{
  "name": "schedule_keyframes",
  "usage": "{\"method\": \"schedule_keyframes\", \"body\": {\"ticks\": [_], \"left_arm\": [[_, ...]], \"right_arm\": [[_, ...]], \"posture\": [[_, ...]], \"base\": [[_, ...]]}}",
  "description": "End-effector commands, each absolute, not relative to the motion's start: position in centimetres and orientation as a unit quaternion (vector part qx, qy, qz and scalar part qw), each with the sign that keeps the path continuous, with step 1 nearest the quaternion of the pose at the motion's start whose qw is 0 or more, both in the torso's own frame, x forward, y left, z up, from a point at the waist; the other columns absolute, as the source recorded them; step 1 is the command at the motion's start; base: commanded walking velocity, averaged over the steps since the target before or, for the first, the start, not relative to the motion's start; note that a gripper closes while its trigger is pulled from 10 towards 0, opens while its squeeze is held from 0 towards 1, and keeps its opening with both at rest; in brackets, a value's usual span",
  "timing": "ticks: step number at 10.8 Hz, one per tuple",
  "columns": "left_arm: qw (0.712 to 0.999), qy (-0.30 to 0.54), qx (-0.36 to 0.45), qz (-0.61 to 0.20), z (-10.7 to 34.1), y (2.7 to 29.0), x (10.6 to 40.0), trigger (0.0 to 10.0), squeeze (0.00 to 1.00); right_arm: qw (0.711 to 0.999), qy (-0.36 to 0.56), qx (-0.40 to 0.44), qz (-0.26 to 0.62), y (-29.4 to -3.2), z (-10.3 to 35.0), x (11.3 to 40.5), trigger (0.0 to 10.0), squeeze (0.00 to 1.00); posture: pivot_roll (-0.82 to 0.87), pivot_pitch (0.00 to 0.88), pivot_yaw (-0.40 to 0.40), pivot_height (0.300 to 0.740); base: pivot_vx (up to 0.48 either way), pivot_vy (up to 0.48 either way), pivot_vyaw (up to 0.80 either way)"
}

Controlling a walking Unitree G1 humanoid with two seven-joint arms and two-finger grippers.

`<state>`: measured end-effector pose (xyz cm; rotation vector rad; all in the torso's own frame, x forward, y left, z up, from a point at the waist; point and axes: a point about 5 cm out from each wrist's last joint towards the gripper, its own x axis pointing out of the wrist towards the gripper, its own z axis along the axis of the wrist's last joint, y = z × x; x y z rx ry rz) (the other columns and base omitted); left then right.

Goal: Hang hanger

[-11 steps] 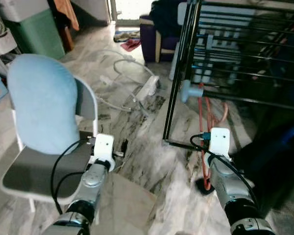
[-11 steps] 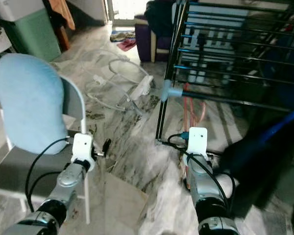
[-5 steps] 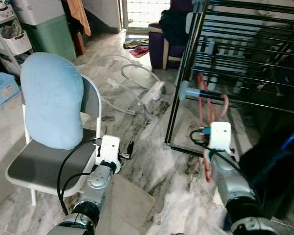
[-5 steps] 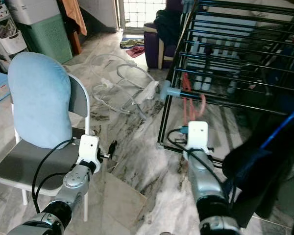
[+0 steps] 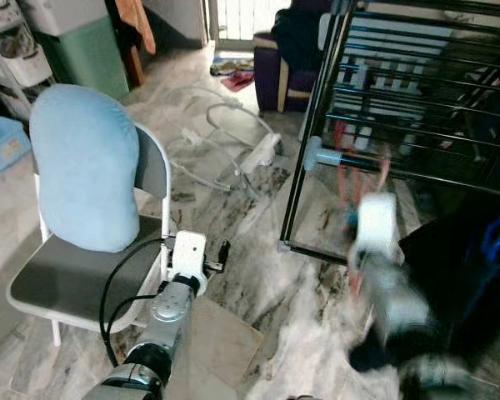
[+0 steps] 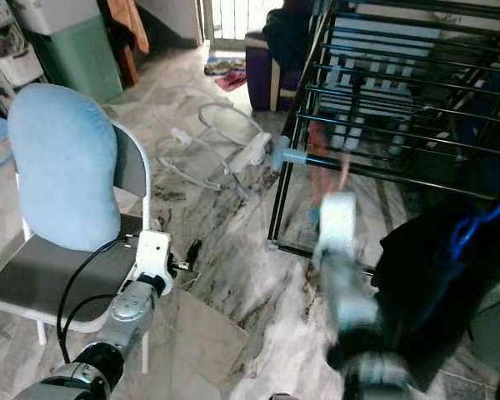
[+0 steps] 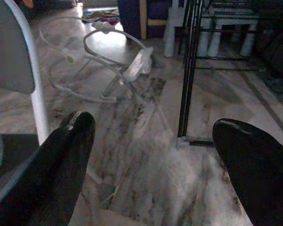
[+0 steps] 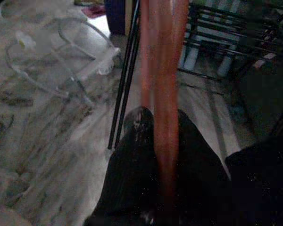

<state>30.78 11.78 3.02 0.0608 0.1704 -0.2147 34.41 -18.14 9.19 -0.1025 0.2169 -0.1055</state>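
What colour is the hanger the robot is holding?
Orange-red; the hanger shows best in the right wrist view, clamped in the right gripper.

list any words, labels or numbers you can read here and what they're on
None can be read.
Green bin: no print shows.
Blue box: a pale patch, too small to read.
Orange hanger in the right tool: blurred, no text.
Drying rack: bare bars.

One orange hanger (image 5: 343, 171), one black drying rack (image 5: 417, 92), one chair (image 5: 75, 283), one blue cushion (image 5: 85, 167).
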Motion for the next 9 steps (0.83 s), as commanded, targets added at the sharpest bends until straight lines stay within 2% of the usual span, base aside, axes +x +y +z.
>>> {"method": "schedule_keyframes", "body": {"ticks": [1, 4, 9], "left_arm": [[0.989, 0.093, 0.044, -0.104, 2.9, 12.0, 30.8, 10.0, 0.0], [0.99, 0.098, 0.042, -0.095, 2.5, 12.4, 30.4, 10.0, 0.0], [0.991, 0.101, 0.043, -0.082, 2.1, 13.0, 30.0, 10.0, 0.0]], "right_arm": [[0.992, 0.102, -0.046, -0.058, -18.5, 10.2, 35.3, 10.0, 0.0], [0.988, 0.134, -0.021, -0.069, -18.6, 10.7, 36.5, 10.0, 0.0], [0.98, 0.191, 0.012, -0.06, -17.4, 8.4, 36.1, 10.0, 0.0]], "posture": [[-0.12, 0.072, 0.003, 0.74], [-0.09, 0.081, -0.023, 0.74], [-0.06, 0.095, -0.033, 0.74]], "base": [[0.0, 0.0, 0.0], [0.0, 0.0, 0.0], [0.0, 0.0, 0.0]]}}
